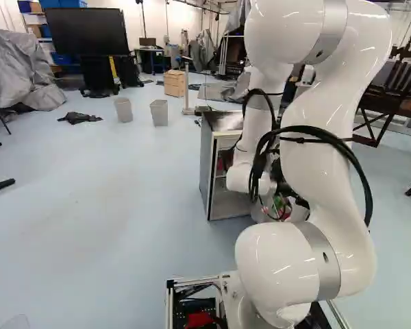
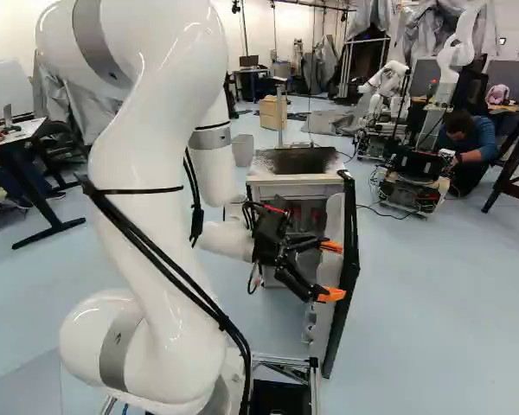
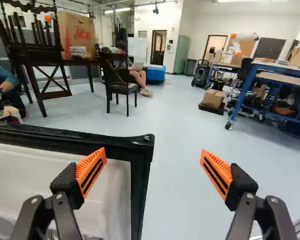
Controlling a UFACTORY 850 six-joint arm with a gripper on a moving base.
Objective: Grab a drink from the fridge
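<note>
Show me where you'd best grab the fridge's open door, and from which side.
Probably by the upright black edge at the door's free end, coming edge-on from the end away from the fridge, one finger against the white inner face, one outside. That narrow, straight rim stands out from the fridge, so two fingers could likely straddle it.

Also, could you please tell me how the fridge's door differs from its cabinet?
The door is a thin panel, while the cabinet is a deep box. The door has a black edge; the cabinet's front frame is pale. The door is swung out, nearer in the right base view than the cabinet. Both stand upright.
</note>
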